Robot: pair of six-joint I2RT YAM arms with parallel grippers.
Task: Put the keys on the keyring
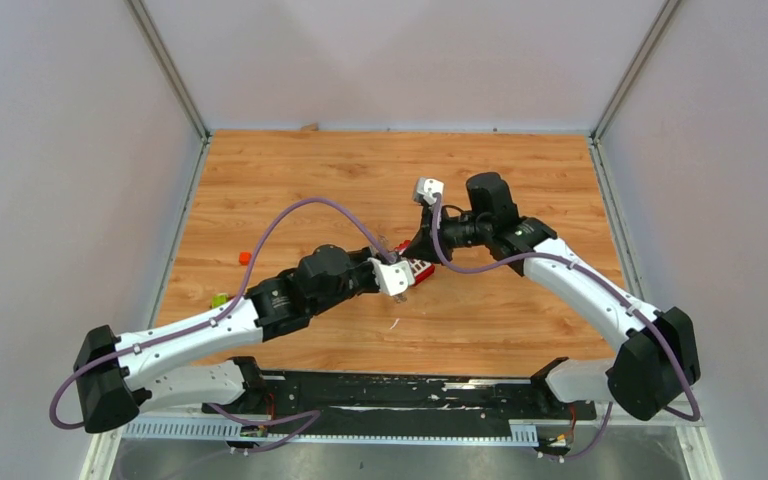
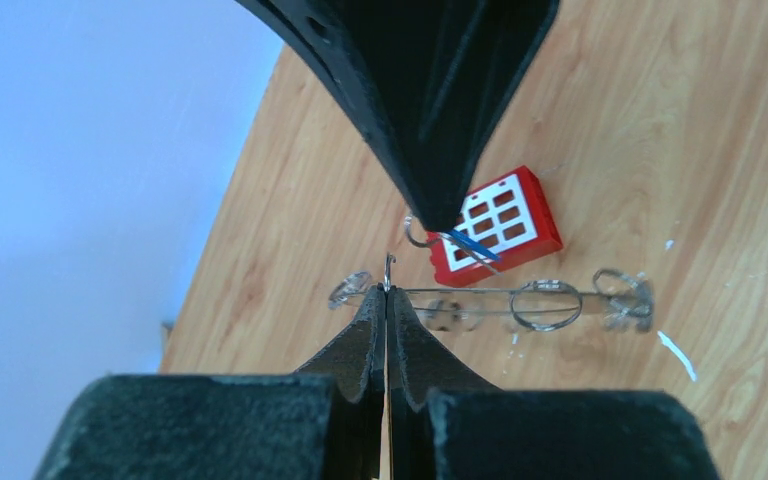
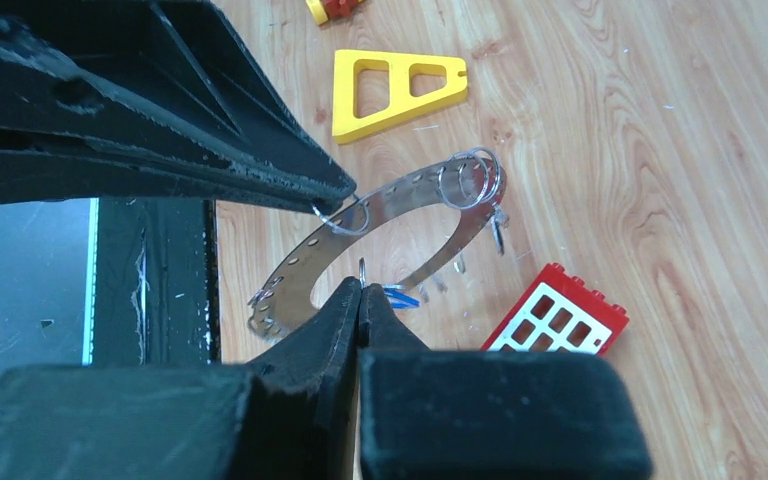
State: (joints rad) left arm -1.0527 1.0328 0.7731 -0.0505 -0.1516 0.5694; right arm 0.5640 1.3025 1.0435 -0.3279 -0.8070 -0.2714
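Just beside the red block, over the wooden counter, my left jaws are pressed fully together on a small wire ring at the rim of the keyring. It is a thin, flat, silvery band curved like a crescent, punched with a row of small holes, and several wire split rings hang from it. Seen edge-on from my left wrist, it is only a fine line. My right jaws, nearer the block, are also closed tight, pinching a small wire loop that carries the blue key, close against the band's inner edge
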